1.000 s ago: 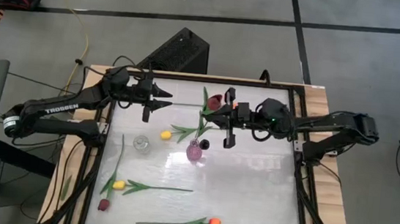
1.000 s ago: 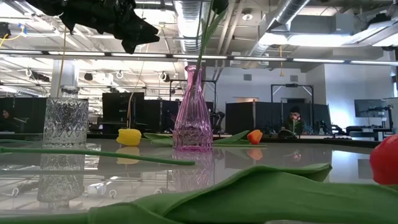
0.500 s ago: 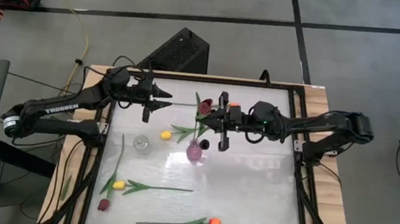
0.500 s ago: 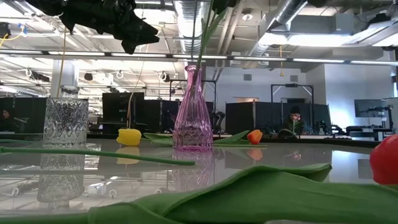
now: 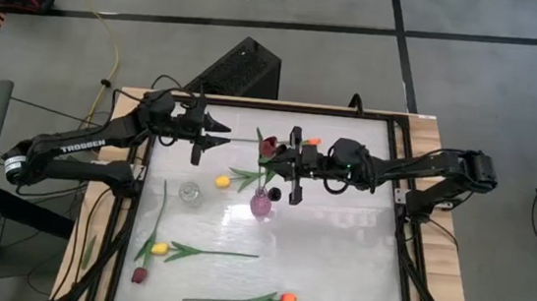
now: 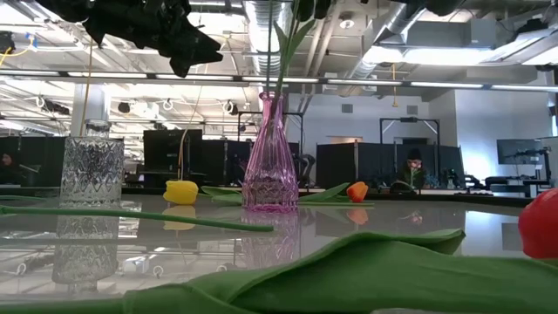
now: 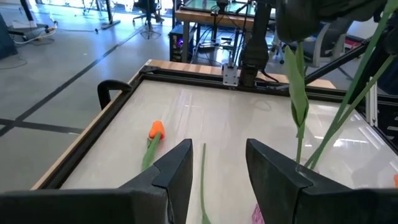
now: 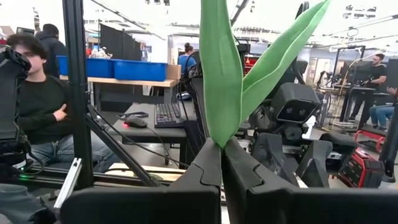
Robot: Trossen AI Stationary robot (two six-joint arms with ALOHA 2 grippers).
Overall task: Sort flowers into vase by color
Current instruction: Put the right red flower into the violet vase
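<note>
Lowering a maroon tulip [image 5: 268, 147] into the pink vase [image 5: 260, 203], the right gripper [image 5: 281, 158], directly above the vase, was clamped on its stem; next, release. The left gripper [image 5: 219, 133] waited apart, jaws parted.

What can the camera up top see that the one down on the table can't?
Only the high view shows both arms whole: the left gripper hanging open near the table's far edge, the right gripper shut on a maroon tulip over the pink vase, and the yellow tulip near the front.

Only the low view shows the room behind, with ceiling pipes and desks.

Both show the pink vase, the clear glass vase, and a yellow tulip lying behind them.
</note>
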